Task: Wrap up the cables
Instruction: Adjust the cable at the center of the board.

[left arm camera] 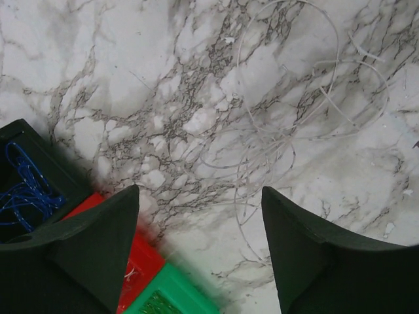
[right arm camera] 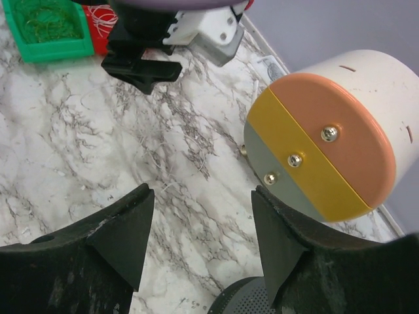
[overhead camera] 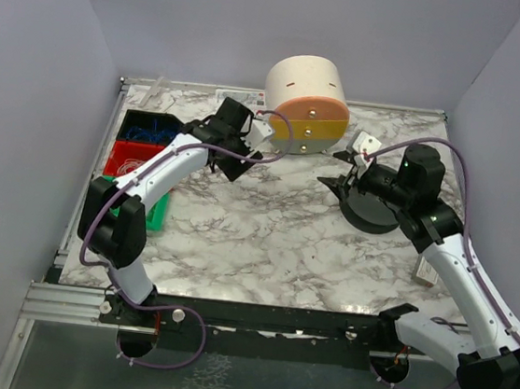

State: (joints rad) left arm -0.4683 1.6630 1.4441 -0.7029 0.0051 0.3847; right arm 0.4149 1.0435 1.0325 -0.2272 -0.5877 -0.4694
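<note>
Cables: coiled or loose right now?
Loose. The cables lie spread in tangled loops flat on the table, ahead of the open left pincer; none bundled.

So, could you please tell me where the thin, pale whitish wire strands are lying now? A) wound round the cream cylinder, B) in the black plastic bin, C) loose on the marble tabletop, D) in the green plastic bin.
C: the thin, pale whitish wire strands lie in loose loops directly on the marble tabletop.
</note>
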